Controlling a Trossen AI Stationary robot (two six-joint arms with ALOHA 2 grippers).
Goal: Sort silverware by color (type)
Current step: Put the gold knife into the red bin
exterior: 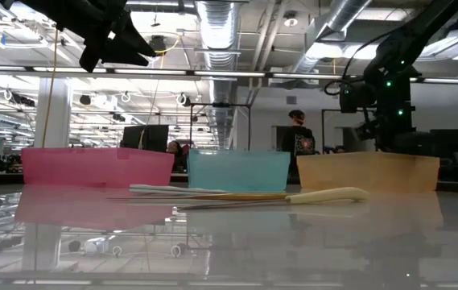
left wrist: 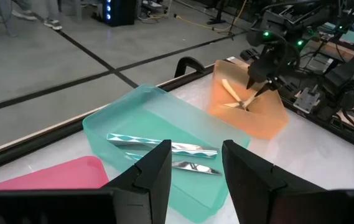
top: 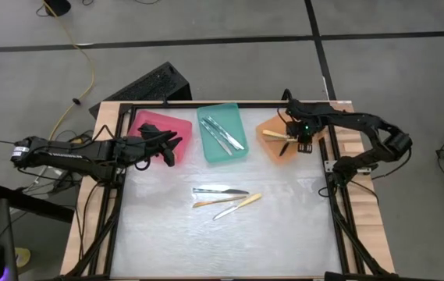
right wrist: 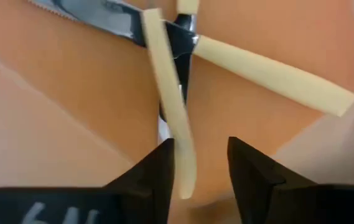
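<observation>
Three trays stand along the table's far side: pink (top: 161,126), teal (top: 223,134) and orange (top: 275,140). Three silvery utensils (left wrist: 164,146) lie in the teal tray. Pale yellow-handled utensils (right wrist: 270,65) lie crossed in the orange tray. My right gripper (right wrist: 200,171) points down into that tray, open, its fingers on either side of one yellow handle's free end (right wrist: 181,155). Three more utensils (top: 225,199) lie flat mid-table. My left gripper (left wrist: 195,174) hangs open over the pink tray with nothing in it. My right gripper comes from above, pointing down, and its fingers lie across the yellow handle near its free end (right wrist: 186,180). The handle runs close beside one finger (right wrist: 159,167), with a clear gap to the other. Whether that finger touches it, I cannot tell. The utensil rests on another one in the orange tray.
A black frame (top: 120,195) borders the white table surface. Free room lies on the near half of the table, in front of the three loose utensils. A person (exterior: 299,137) stands in the room behind the trays.
</observation>
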